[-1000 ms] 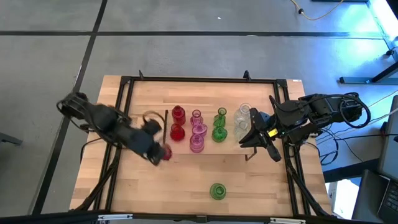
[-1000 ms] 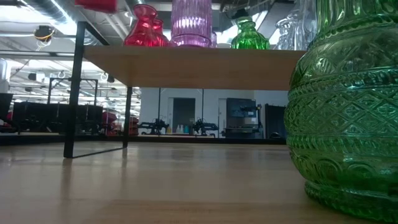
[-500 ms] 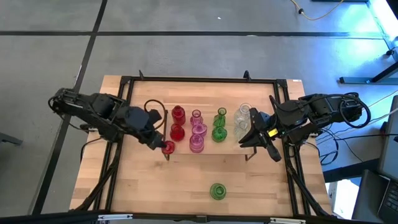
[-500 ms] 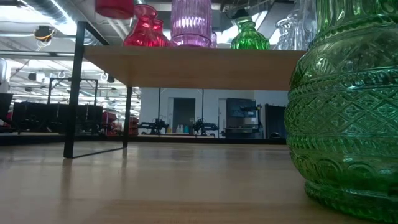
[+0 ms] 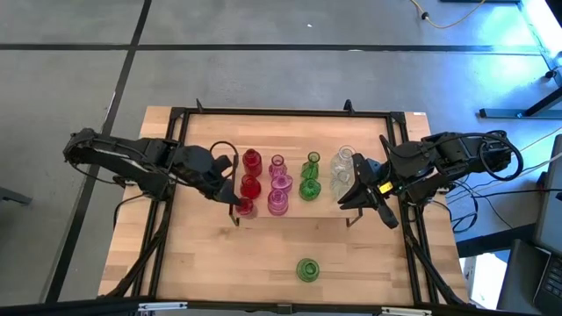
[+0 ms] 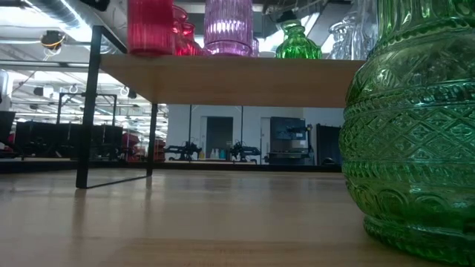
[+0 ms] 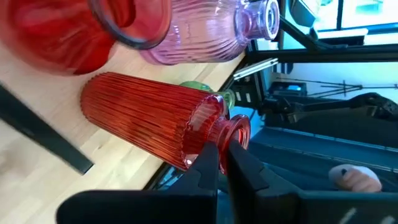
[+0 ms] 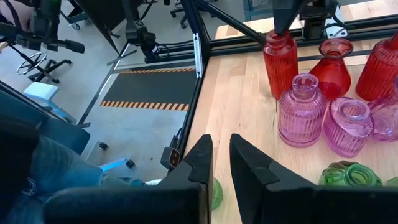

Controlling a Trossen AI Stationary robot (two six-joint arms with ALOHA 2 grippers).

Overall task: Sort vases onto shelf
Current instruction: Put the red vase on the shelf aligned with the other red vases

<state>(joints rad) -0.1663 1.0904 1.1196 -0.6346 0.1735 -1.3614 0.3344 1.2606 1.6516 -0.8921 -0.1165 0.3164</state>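
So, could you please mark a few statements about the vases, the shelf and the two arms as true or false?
1. The left tool grips a ribbed red vase by its neck. True.
2. A green vase stands alone on the table, off the shelf. True.
3. The right tool holds a pink vase. False: it holds nothing.
4. The clear vases stand at the shelf's left end. False: they are nearest the right arm.
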